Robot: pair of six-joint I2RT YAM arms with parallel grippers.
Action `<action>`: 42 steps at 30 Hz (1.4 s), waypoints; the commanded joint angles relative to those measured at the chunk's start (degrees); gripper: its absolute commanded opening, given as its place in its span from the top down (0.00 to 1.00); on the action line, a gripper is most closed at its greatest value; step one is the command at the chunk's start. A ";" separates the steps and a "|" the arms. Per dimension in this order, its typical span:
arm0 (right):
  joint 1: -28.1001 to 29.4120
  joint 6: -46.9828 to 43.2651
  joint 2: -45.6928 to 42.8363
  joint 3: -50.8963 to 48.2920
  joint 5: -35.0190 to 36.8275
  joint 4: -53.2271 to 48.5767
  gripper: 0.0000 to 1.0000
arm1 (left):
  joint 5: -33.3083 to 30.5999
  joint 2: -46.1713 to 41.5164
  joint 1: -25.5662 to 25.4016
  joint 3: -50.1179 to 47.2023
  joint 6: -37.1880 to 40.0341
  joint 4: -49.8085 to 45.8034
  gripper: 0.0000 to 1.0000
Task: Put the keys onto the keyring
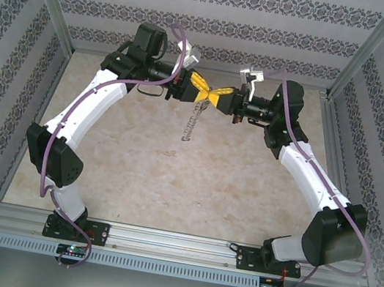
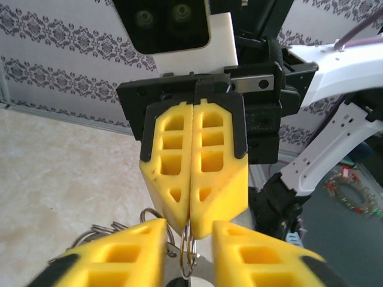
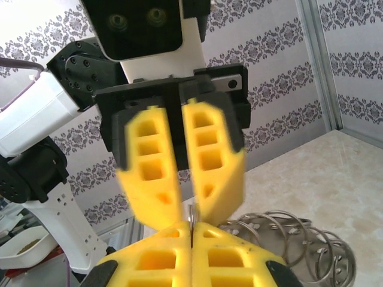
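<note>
My two yellow-fingered grippers meet tip to tip above the middle of the table. The right gripper (image 1: 215,98) (image 2: 189,222) (image 3: 190,234) is shut on a small silvery split ring (image 2: 187,254) (image 3: 190,214), seen edge-on. My left gripper (image 1: 206,89) (image 2: 188,239) (image 3: 190,206) is open, its fingers on either side of that ring and not touching it. The keyring (image 1: 191,125) (image 3: 293,239), a string of thin silvery loops with small metal bits, hangs below the grippers. A flat silvery piece with a dark end (image 2: 198,268), perhaps the keys, sits just under the ring.
The beige table top (image 1: 120,168) lies below, fenced by patterned walls (image 1: 213,21) and a metal frame. Both white arms arch in from the near corners. A purple cable (image 1: 184,42) loops over the left wrist.
</note>
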 commanded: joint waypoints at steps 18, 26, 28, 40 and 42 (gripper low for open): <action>-0.26 -29.00 2.23 17.20 -2.88 -38.32 1.00 | 2.19 1.30 3.19 10.25 16.55 -23.87 0.60; 1.86 -32.39 2.77 19.27 -0.05 -42.52 1.00 | 3.02 2.56 2.10 10.95 16.68 -24.43 0.61; 2.10 -32.67 2.81 19.37 0.27 -42.79 1.00 | 3.07 2.93 1.73 10.95 16.65 -24.48 0.62; 2.43 -33.07 2.72 18.94 1.07 -42.48 1.00 | 3.27 4.51 0.14 11.74 16.47 -24.72 0.64; 2.39 -32.94 2.64 18.80 1.15 -42.27 1.00 | 2.93 4.80 0.02 11.92 16.39 -24.83 0.64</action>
